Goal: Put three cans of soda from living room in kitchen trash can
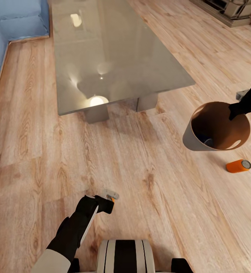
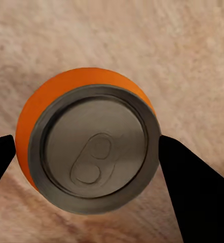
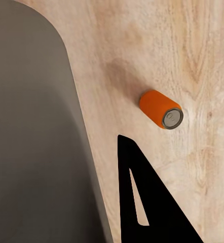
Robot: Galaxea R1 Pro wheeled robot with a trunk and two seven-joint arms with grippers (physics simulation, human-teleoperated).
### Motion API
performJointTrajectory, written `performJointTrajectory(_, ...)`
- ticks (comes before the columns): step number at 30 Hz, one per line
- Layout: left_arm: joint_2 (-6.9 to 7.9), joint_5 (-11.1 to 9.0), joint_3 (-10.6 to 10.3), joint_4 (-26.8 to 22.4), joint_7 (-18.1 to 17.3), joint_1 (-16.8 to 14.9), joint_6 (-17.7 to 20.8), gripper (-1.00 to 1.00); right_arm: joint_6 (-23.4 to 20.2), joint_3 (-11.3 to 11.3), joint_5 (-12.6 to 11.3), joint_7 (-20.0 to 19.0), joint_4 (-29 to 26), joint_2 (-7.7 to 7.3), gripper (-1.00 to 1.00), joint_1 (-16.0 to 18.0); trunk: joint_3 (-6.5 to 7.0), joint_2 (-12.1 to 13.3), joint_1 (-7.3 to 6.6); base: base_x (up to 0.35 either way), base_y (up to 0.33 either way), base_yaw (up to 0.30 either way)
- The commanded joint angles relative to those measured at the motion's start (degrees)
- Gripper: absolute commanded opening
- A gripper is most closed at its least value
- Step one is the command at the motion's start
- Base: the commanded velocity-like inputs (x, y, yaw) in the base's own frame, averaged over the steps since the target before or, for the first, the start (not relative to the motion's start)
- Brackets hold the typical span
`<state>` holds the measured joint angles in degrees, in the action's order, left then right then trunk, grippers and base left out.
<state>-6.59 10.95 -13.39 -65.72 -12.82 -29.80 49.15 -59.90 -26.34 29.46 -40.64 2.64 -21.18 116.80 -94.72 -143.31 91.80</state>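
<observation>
A can of soda (image 2: 94, 136), orange with a grey pull-tab end, sits end-on between the two black fingers of my left gripper (image 2: 87, 149). That gripper (image 1: 107, 198) is low near my base and shut on the can. Another can of soda (image 1: 238, 166) lies on its side on the wood floor, also seen from the right wrist (image 3: 160, 109). The tash can (image 1: 216, 127), grey outside and brown inside, tilts just beyond it. My right gripper (image 1: 235, 111) is shut on its far rim. One finger (image 3: 157, 212) shows outside the grey wall (image 3: 36, 152). Something small and dark lies in the bin's bottom.
The glass-topped coffee table (image 1: 114, 57) stands ahead on two grey blocks. A blue sofa (image 1: 11, 22) fills the far left corner. A hearth edge (image 1: 231, 11) shows far right. Light wood floor (image 1: 148, 212) spreads between table, bin and my base.
</observation>
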Motion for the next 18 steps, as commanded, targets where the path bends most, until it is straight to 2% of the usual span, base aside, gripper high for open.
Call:
performJointTrajectory(1, 0.00, 0.1, 0.0, 0.1, -0.1, 0.0, 0.0, -1.00, -0.1, 0.2, -0.3, 0.0, 0.0, 0.02, -1.00, 0.0, 0.23, 0.0, -0.02, 0.000, 0.000, 0.000)
performJointTrajectory(5, 0.00, 0.1, 0.0, 0.2, -0.1, 0.0, 0.0, -1.00, -0.1, 0.2, -0.3, 0.0, 0.0, -0.06, -1.00, 0.0, 1.11, 0.1, -0.12, 0.000, 0.000, 0.000)
performJointTrajectory(18, -0.07, 0.2, -0.1, 0.2, -0.2, 0.0, 0.5, -1.00, -0.1, 0.3, -0.3, 0.0, 0.0, -0.25, -1.00, -0.3, 3.45, 5.3, -2.97, 0.000, 0.000, 0.000)
